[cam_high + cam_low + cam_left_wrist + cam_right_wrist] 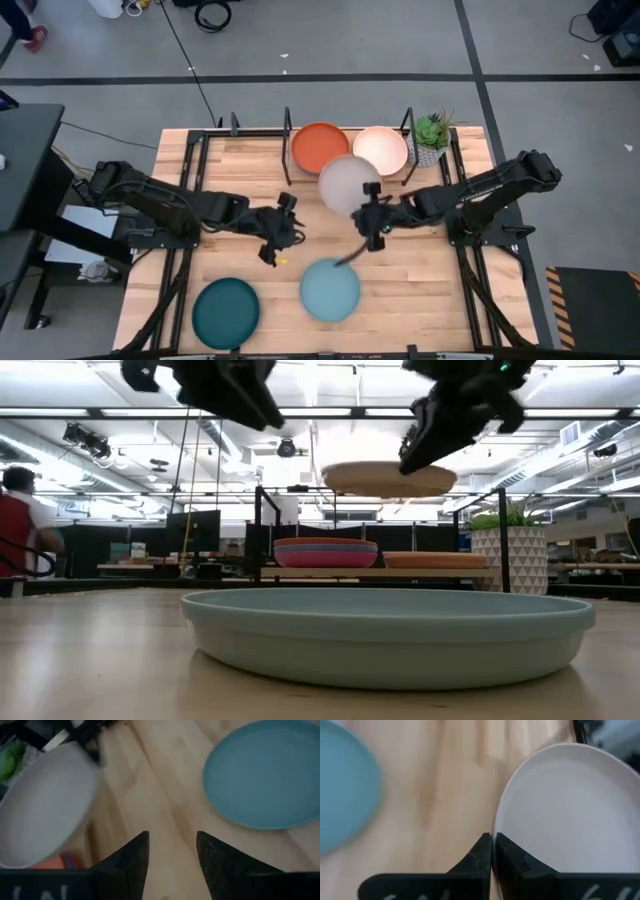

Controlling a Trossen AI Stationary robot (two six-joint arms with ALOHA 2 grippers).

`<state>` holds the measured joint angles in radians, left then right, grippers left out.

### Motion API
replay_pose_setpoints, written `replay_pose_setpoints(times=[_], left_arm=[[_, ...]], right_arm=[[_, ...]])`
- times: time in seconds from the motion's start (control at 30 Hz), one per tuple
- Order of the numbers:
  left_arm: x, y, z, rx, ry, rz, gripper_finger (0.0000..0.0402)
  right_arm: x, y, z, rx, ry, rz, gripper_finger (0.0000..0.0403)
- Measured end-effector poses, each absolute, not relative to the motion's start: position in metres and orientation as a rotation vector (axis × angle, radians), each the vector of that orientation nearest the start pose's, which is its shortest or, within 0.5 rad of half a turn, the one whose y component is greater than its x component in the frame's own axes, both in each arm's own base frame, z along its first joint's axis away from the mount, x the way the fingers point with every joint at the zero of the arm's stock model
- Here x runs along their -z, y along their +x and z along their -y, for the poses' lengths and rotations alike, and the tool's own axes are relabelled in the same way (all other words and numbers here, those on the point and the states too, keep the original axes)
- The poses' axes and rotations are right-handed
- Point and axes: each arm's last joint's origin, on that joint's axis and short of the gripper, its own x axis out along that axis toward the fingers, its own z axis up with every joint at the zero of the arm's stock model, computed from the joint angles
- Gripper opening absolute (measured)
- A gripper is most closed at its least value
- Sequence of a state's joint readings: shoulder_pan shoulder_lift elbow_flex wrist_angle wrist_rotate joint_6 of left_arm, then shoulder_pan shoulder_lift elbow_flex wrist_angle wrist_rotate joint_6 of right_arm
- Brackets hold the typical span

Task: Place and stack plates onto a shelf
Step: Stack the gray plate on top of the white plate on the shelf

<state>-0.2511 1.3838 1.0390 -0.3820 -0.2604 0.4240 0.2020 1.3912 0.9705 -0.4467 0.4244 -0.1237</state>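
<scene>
The right tool (pixel 372 214) pinches the grey-white plate (pixel 349 184) by its rim, held above the worktop (pixel 420 270). The left tool (pixel 283 233) hangs open and empty.

Five plates in the overhead view: orange (pixel 320 146), peach (pixel 380 149), grey-white (pixel 349 184), light teal (pixel 330 289), dark teal (pixel 226 312). One potted plant (pixel 431 137). Two robot arms.
</scene>
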Motion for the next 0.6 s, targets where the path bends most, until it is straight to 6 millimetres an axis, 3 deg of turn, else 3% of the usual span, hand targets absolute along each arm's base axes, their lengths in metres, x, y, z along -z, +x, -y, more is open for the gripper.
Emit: replay_pose_setpoints(times=[0.2,0.5,0.6], left_arm=[[-0.264,0.279,0.078,0.161,0.529,-0.779,0.0158],[-0.220,0.265,0.075,0.121,0.503,-0.792,0.0155],[-0.215,0.262,0.073,0.091,0.489,-0.804,0.0155]], right_arm=[[-0.241,0.274,-0.004,0.316,-0.277,-0.951,0.0021],[-0.240,0.269,0.045,0.512,-0.135,-0.983,0.0022],[-0.239,0.264,0.061,0.575,-0.093,-1.000,0.0022]])
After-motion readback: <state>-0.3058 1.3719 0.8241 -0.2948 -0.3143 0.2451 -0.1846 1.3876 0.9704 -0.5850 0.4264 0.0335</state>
